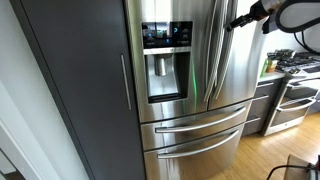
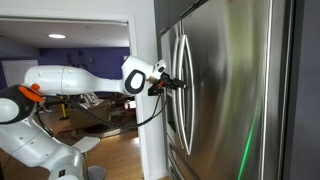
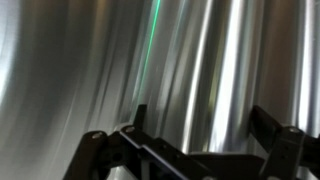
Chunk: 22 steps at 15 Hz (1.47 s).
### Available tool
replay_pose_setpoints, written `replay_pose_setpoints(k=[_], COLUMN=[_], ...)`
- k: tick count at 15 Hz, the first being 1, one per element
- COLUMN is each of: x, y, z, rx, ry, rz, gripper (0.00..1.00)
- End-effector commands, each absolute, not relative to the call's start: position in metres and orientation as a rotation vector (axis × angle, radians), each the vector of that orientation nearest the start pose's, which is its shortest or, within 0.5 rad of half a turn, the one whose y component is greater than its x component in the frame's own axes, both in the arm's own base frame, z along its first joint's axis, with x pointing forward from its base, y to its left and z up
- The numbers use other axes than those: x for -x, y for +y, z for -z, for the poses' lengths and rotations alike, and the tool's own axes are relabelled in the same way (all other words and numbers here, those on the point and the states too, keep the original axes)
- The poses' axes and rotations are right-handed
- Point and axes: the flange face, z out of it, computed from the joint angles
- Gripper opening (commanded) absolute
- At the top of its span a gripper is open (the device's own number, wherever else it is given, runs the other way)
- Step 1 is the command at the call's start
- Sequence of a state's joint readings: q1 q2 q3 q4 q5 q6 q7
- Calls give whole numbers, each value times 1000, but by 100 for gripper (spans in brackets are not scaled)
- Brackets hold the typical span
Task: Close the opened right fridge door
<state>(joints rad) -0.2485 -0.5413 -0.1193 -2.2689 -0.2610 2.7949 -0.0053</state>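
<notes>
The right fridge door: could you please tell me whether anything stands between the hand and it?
Nothing visible does. In an exterior view the hand sits close against the upper part of the right fridge door, with no object between them, and the wrist view shows only bare steel ahead.

We see our arm (image 2: 70, 78) reach out flat, with its orange-ringed elbow behind it. The round white wrist (image 2: 135, 75) sits just behind the fingers and points them straight ahead. Our gripper (image 2: 180, 85) is black. In the wrist view its two fingers (image 3: 95, 150) stand wide apart, one on each side, tips pointing forward.
</notes>
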Motion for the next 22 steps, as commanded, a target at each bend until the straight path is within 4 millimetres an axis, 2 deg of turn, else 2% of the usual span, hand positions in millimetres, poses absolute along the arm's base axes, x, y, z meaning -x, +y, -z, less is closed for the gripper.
replay_pose_setpoints(k=[1,4,8,15,18,22], x=[-366,-339,-294,-220,-204,-205], y=[-165,-167,-162,-123,-112,-108], z=[-700,-707,-716,-744,-749,-751], rx=[3024,3056,3064,3062,3092,3122], ry=[334,359,375,355,374,480], rz=[1619,1539,1346,1234,1211,1237], gripper=[100,100,100,100,100,100])
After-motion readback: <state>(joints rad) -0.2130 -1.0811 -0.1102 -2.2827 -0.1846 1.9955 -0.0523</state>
